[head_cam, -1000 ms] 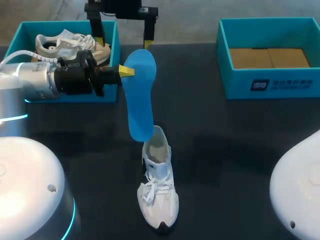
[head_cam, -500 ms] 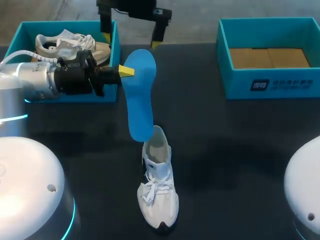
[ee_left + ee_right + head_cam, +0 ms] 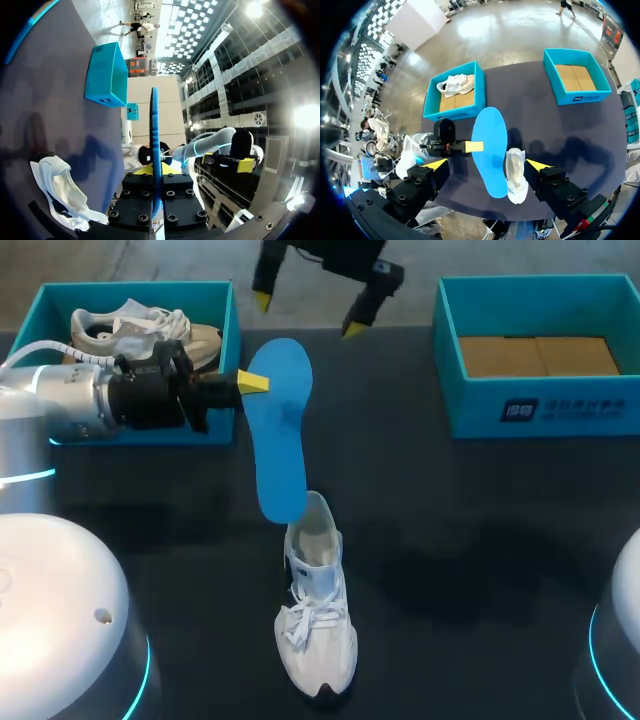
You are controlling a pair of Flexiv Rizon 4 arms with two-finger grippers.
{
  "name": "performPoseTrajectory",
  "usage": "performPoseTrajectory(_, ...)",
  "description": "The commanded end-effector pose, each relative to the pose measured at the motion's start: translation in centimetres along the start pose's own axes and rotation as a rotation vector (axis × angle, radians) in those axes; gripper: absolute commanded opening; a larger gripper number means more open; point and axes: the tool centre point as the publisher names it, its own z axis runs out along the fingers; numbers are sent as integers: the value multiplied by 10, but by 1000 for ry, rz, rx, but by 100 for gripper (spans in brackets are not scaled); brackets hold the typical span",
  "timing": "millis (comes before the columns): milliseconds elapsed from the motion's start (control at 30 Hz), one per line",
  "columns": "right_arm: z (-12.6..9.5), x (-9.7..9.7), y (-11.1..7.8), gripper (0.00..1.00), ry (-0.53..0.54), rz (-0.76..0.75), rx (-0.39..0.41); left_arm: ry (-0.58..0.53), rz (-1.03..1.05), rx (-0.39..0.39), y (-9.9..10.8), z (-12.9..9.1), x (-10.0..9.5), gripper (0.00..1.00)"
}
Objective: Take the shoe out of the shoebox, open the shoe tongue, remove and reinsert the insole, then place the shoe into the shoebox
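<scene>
Your left gripper (image 3: 250, 383) clamps the flat blue foam insole (image 3: 278, 435), held about level high above the white lace-up sneaker (image 3: 318, 610); your right gripper (image 3: 307, 316) gapes empty.

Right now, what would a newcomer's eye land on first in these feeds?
The blue insole stands out most: the left gripper grips it by one edge above the table, and it is held about level, high above the white shoe on the table. After that comes the right gripper, open wide over the table's far edge beyond the insole.
</scene>
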Motion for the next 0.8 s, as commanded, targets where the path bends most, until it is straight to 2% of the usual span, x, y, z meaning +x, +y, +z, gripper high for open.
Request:
performPoseTrajectory(33, 1, -16, -1, 100, 353, 5, 6, -3, 0, -1, 0, 1, 0, 0)
performPoseTrajectory(300, 3, -31, 1, 100, 546, 39, 2, -3, 0, -1, 0, 1, 0, 0)
performPoseTrajectory(800, 12, -38, 5, 100, 747, 21, -10, -3, 0, -1, 0, 1, 0, 0)
